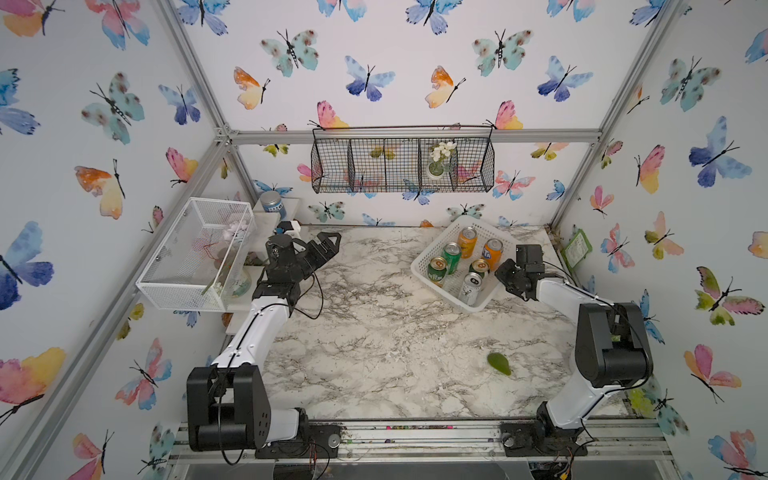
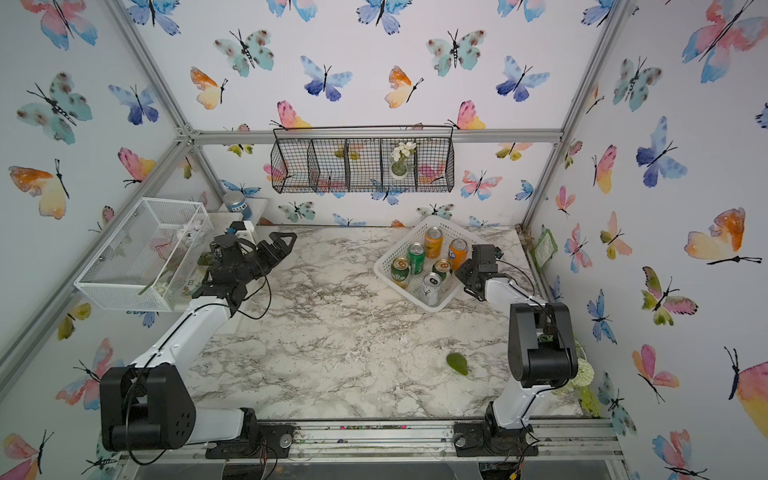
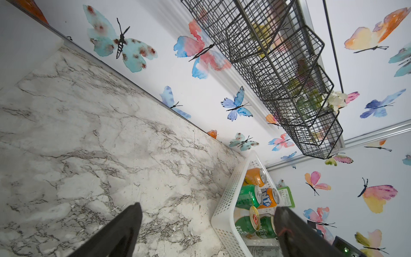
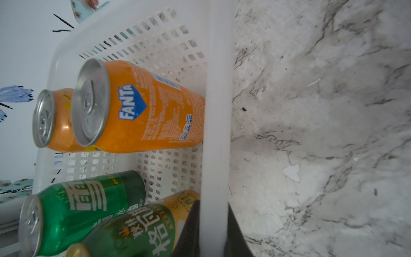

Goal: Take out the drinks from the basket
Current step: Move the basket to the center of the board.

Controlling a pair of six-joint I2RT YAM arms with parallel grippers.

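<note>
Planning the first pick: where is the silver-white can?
In a top view, the silver-white can stands in the near corner of the basket, on the robot's right, beside a gold-topped green can.

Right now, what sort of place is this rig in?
Likely a mock-kitchen test booth, not a real home: aluminium frame lined with butterfly wallpaper, a marble-look tabletop, and a left arm and right arm bolted to a front rail.

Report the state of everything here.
White plastic basket, on the table, rim gripped.
Fanta can, upright in basket.
Second orange can, upright.
Bright green can, upright.
Dark green cans, upright.
Silver can, upright.
Right gripper, shut on basket rim.
Left gripper, open, empty.
</note>
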